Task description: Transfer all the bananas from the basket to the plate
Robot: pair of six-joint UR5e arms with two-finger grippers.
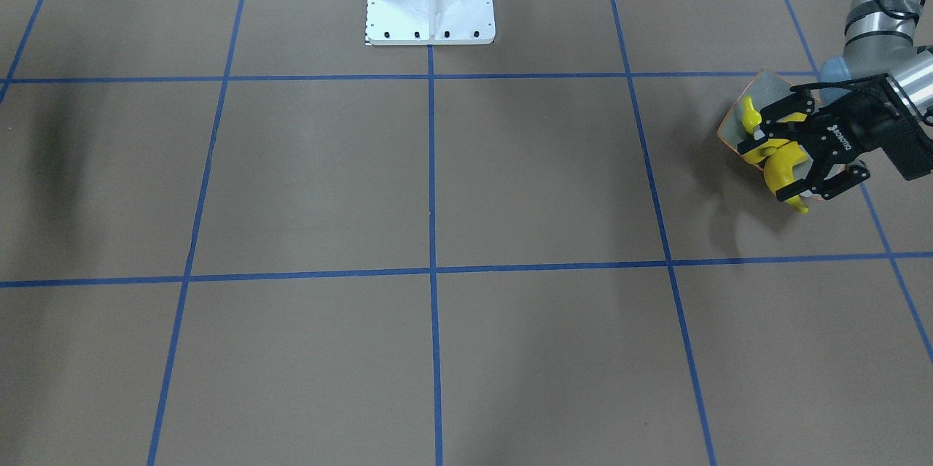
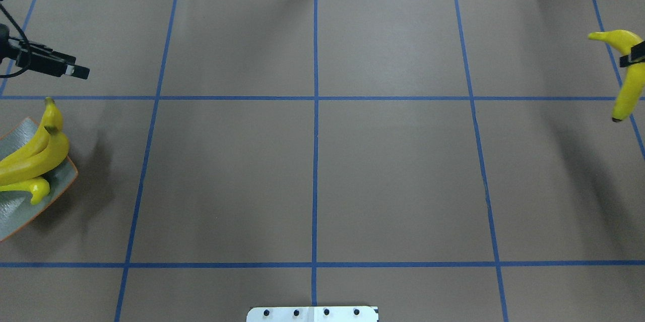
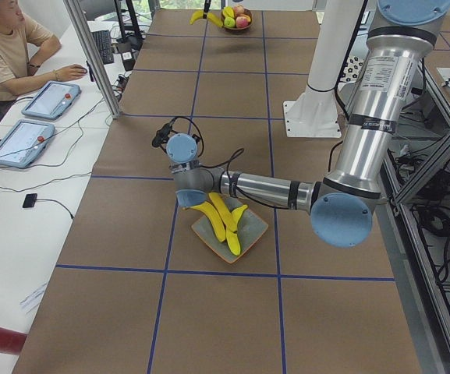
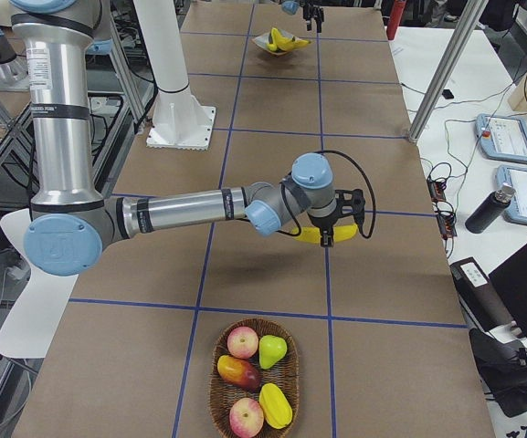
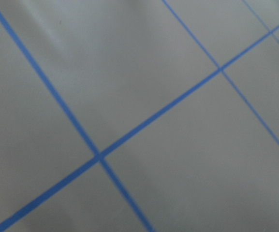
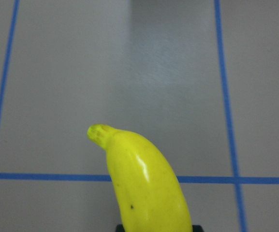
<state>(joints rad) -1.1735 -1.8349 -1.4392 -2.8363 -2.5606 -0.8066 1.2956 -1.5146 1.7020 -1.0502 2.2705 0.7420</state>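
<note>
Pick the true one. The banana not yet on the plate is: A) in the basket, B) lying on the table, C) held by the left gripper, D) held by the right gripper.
D: the right gripper is shut on a banana in the air, while the left gripper hangs open beside the plate, which holds the other three bananas.

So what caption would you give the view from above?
Three bananas rest on the plate at left while the right claw holds the fourth banana at the right edge.
</note>
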